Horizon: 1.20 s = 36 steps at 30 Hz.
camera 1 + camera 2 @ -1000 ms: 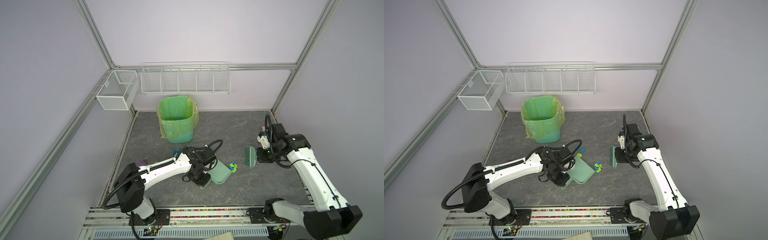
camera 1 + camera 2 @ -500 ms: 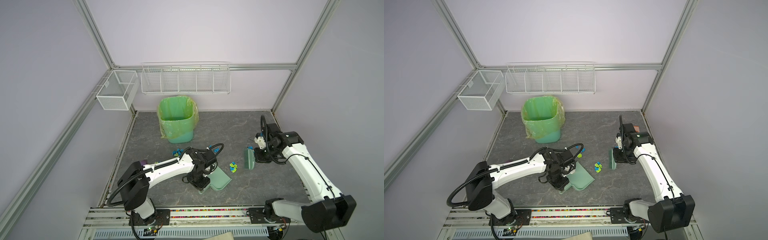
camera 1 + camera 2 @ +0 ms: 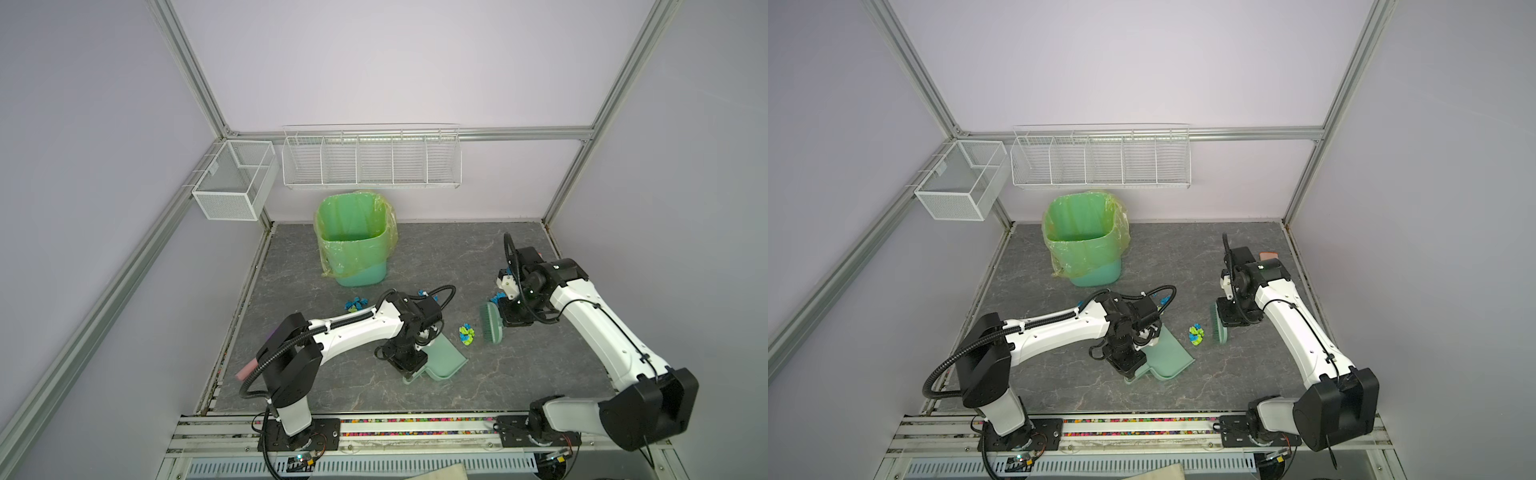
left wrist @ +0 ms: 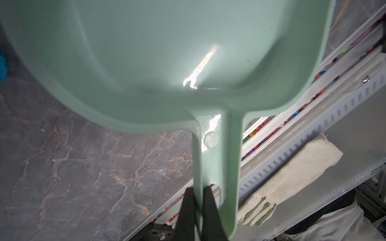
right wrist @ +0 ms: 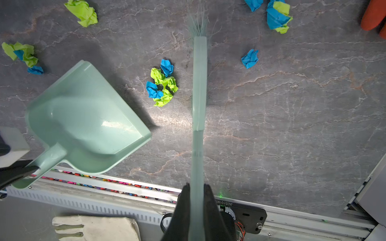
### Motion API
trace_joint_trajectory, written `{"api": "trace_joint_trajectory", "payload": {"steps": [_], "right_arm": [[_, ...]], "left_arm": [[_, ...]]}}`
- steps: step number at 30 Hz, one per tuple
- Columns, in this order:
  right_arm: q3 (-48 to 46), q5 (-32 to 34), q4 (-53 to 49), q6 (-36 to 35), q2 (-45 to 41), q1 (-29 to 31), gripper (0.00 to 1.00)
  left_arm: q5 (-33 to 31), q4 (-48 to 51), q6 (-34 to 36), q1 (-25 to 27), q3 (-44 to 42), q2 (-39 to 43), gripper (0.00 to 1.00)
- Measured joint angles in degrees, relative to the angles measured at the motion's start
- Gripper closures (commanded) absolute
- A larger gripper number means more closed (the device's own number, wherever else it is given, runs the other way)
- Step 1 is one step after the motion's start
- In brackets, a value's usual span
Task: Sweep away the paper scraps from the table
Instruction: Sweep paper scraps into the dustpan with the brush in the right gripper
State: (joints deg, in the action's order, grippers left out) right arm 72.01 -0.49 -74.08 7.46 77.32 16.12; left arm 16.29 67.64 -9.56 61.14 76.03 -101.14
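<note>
both top views: the step in hand is judged to be the gathering of one small cluster of paper scraps (image 3: 466, 334) into a dustpan (image 3: 444, 357). the cluster lies on the bench (image 3: 540, 374) between the pan's open mouth and a brush (image 3: 490, 328), which is held low just beside it. more scraps are seen near the green bin (image 3: 353, 249), behind the left arm and behind the brush, so most of the job is judged undone. left wrist view: the left fingers (image 4: 186, 210) are seen clamped on the edge of the dustpan handle, and the pan is seen empty. right wrist view: the right fingers (image 5: 211, 208) are closed on the brush handle; the scraps are seen as crumpled wads of bright blue and lime green, the cluster just beside the brush head and apart from the pan lip. a short push of the brush toward the pan is called for next, with the lip pressed flat so that the light wads are not driven under it.
</note>
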Motion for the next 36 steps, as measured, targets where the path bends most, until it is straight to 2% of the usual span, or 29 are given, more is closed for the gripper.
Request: {"api": "trace_joint_trajectory", "payload": {"steps": [16, 22, 27, 30, 36], "right_arm": [[1.25, -6.62, 0.2, -1.46, 4.63, 5.44, 0.93], [1.68, -11.54, 0.2, -1.49, 4.35, 8.85, 0.93], [2.32, -14.4, 0.13, -0.57, 0.72, 9.88, 0.93], [4.17, -12.68, -0.52, 0.59, -0.96, 9.86, 0.93], [11.89, -3.19, -3.74, 1.88, 0.33, 9.7, 0.93]], "left_arm": [[-0.46, -0.04, 0.72, -2.75, 6.16, -6.86, 1.0], [-0.13, 0.15, 1.09, -3.02, 7.08, -9.44, 1.0], [0.04, -0.02, 1.36, -3.02, 7.39, -10.32, 1.0], [0.0, -0.15, 1.33, -3.02, 8.39, -10.29, 1.0], [-0.48, -0.31, 1.25, -3.02, 8.72, -10.16, 1.0]]}}
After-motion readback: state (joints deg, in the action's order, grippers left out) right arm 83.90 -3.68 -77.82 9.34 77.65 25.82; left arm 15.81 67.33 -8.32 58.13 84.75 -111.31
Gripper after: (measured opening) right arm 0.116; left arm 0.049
